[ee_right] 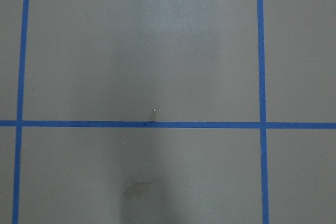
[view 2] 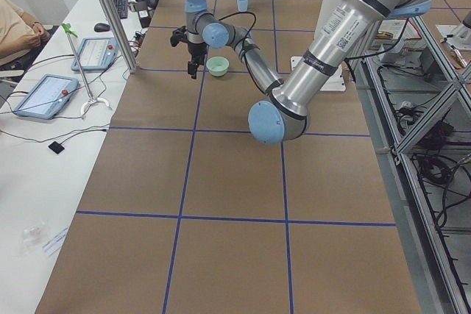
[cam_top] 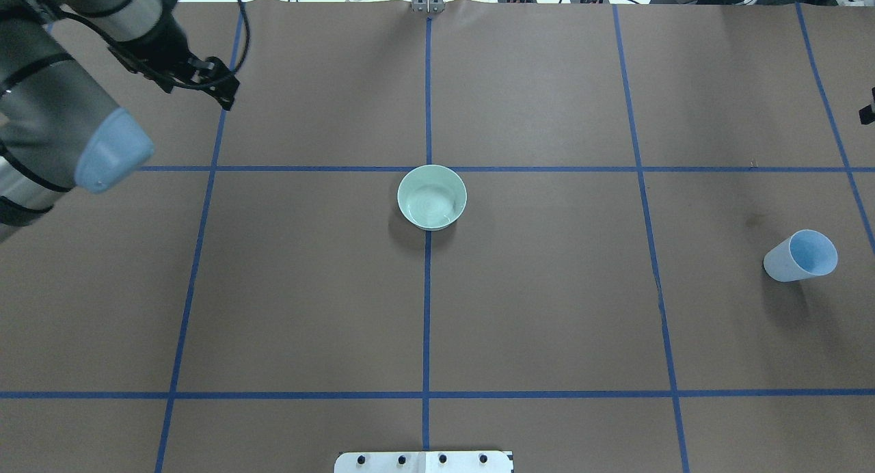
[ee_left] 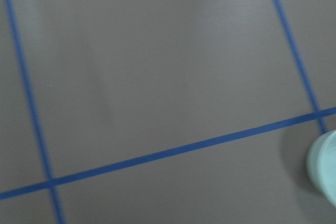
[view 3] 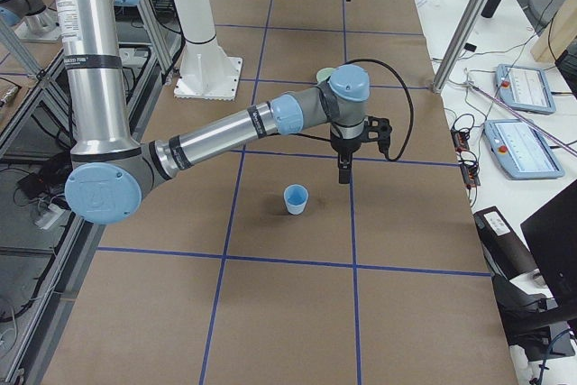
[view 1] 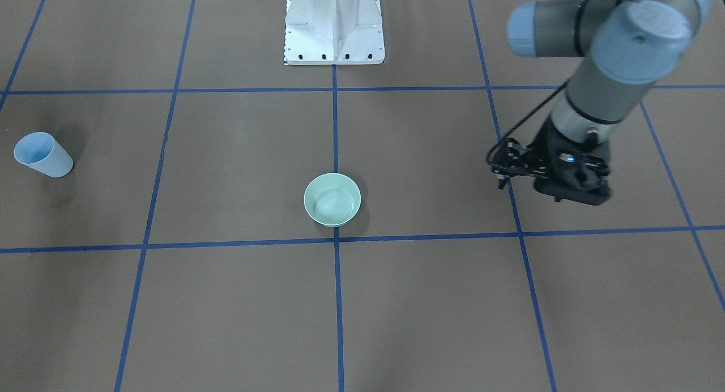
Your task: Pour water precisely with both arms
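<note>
Overhead view showed left claw [cam_top: 229, 98] upper left, well apart from bowl [cam_top: 432, 197]. Right claw [view 3: 343, 176] appeared whole only in right-side view, near cup [view 3: 296, 198]. Both claws were spread.

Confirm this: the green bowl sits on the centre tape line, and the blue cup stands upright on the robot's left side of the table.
One detail is wrong. The blue cup stands upright on the robot's right side of the table, not its left; the overhead exterior view shows it. The green bowl does sit on the centre tape line.
</note>
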{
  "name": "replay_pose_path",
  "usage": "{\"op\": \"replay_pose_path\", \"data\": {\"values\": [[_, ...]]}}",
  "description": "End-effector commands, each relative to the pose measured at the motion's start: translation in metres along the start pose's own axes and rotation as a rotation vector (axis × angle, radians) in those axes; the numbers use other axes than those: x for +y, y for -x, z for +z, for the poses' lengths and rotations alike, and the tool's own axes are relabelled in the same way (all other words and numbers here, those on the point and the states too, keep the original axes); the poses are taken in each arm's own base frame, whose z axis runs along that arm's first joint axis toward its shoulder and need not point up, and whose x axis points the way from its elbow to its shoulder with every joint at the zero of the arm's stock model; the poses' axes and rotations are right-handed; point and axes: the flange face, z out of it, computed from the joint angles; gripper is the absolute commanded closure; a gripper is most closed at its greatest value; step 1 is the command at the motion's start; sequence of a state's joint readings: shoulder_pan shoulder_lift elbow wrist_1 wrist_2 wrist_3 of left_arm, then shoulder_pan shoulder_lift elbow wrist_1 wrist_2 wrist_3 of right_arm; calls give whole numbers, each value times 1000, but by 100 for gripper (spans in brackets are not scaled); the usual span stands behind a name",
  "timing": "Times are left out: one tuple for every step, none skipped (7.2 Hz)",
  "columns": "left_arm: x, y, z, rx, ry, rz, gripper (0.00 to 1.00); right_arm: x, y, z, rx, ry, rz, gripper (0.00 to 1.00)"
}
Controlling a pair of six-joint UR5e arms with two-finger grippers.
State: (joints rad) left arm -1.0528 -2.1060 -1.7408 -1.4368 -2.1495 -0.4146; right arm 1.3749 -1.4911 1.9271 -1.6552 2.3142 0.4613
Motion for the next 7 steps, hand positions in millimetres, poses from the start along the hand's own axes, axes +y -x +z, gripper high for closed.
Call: {"op": "replay_pose_path", "data": {"values": [[37, 151, -19, -59, 10, 18, 1, 34, 49, -24, -38, -30, 80, 0], [55, 191, -27, 2, 22, 38, 1, 57, 78, -35, -46, -50, 127, 0], [78, 235, -28, 11, 35, 40, 1, 76, 105, -38, -47, -63, 160, 0], [101, 267, -30, 0, 40, -12, 1, 94, 134, -36, -30, -92, 215, 0], [110, 278, -34, -1, 8, -13, 0, 117, 159, -24, 11, -134, 259, 0], [110, 278, -34, -1, 3, -12, 0, 140, 183, -5, 62, -199, 318, 0], [111, 279, -33, -1, 6, -14, 0, 165, 197, 26, 135, -284, 366, 0]]}}
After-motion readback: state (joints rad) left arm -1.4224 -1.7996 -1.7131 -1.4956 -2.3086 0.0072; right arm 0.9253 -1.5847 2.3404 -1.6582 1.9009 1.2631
